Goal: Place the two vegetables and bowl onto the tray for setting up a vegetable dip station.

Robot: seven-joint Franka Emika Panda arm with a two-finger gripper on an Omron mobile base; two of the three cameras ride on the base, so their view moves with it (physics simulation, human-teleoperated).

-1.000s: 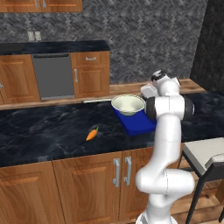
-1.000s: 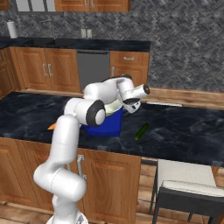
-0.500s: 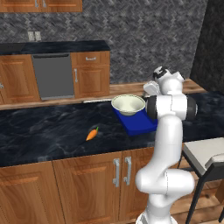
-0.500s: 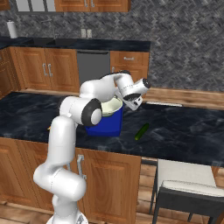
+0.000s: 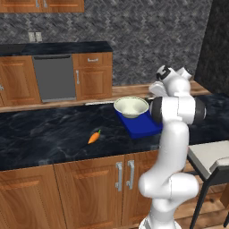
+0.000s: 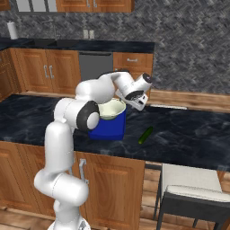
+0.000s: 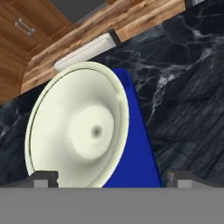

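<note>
Bowl (image 5: 131,106) on the blue tray (image 5: 142,126), empty end effector (image 6: 138,100) just beside it, fingers apart.

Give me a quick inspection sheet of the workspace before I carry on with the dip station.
Surface: dark marbled counter, wood cabinets below.
Job's things: bowl sits on the blue tray; carrot lies on the counter left of the tray; green vegetable lies on the counter right of the tray.
Clutter: nothing seen.
Grippers: gripper above the tray's far right side, open, holding nothing.
Cables: nothing seen.
Surroundings: dishwasher, chair beside the counter.
</note>
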